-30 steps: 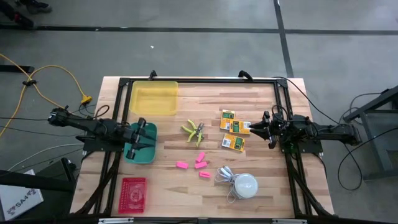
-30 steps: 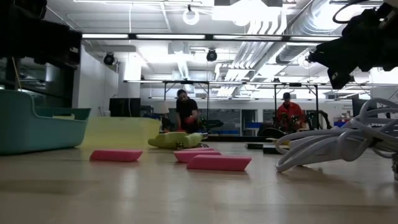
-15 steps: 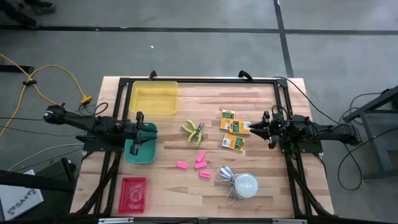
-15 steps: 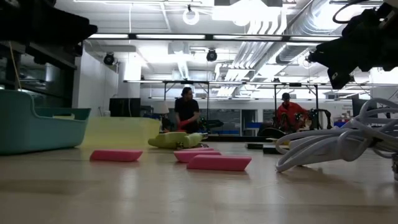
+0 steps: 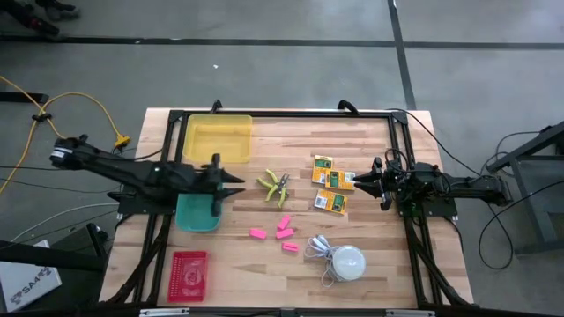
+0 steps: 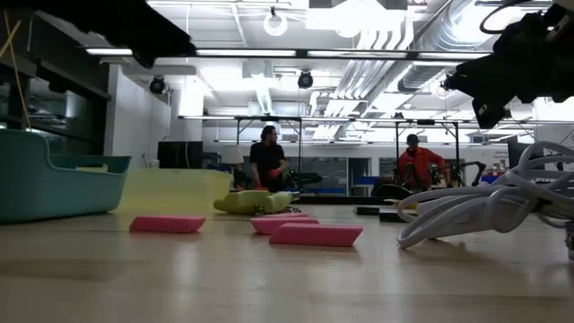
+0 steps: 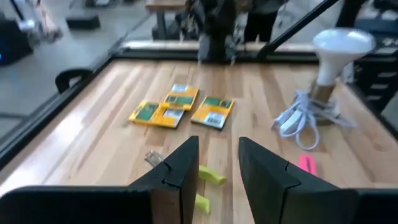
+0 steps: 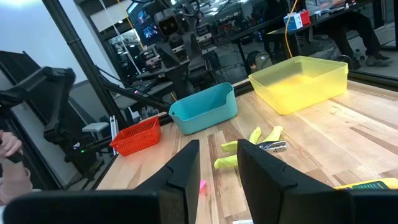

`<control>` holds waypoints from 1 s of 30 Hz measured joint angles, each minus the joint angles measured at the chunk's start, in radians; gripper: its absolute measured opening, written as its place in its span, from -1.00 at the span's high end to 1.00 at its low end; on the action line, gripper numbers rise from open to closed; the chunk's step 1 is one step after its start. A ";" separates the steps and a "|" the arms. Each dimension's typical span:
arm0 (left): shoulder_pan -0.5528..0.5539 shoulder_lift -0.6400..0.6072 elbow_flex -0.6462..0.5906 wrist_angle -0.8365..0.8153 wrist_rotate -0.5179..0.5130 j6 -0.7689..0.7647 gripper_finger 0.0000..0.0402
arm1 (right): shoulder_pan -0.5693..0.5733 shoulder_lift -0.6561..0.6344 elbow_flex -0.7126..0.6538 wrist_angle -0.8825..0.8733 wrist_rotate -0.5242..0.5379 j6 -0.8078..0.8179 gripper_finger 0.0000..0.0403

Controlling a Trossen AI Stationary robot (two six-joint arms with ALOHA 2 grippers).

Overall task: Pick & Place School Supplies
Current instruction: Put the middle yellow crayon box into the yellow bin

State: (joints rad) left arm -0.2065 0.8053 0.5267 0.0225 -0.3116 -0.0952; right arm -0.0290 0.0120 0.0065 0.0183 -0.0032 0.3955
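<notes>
Three flat yellow-and-green boxes (image 5: 332, 181) lie flat near the table's right side, also seen in the left wrist view (image 7: 180, 107). The lime-green-handled tool (image 5: 276, 186) lies at the table's middle. Several pink eraser blocks (image 5: 283, 231) lie nearer the near edge, flat on the wood (image 6: 316, 235). My left gripper (image 5: 236, 181) hovers open between the teal bin and the lime tool, pointing at the tool (image 7: 208, 178). My right gripper (image 5: 371, 182) is open and waits just right of the boxes, touching nothing.
A yellow tray (image 5: 218, 138) sits at the far left, a teal bin (image 5: 196, 214) partly under my left arm, and a red basket (image 5: 188, 275) at the near left. A white dome-shaped thing with a coiled cord (image 5: 344, 261) lies near the near edge. People stand in the room beyond (image 6: 268, 162).
My left gripper has moved toward the table's right, from above the teal bin out past its right rim toward the lime-handled tool. Nothing on the table has shifted.
</notes>
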 joint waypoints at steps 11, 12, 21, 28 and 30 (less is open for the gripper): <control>0.087 0.334 0.243 -0.069 0.150 -0.011 0.46 | 0.000 0.000 0.000 0.000 0.000 0.000 0.53; 0.093 0.361 0.260 -0.075 0.166 -0.011 0.46 | 0.000 0.000 0.000 0.000 0.000 0.000 0.53; 0.128 0.530 0.431 -0.225 0.265 0.045 0.46 | 0.000 0.000 0.000 0.000 0.000 0.000 0.53; 0.127 0.611 0.465 -0.234 0.277 0.119 0.46 | 0.000 0.000 0.000 0.000 0.000 0.000 0.53; 0.125 0.633 0.466 -0.231 0.285 0.098 0.46 | 0.000 0.000 0.000 0.000 0.000 0.000 0.53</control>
State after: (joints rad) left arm -0.0814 1.4380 0.9924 -0.2085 -0.0263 0.0029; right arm -0.0289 0.0124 0.0064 0.0184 -0.0032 0.3955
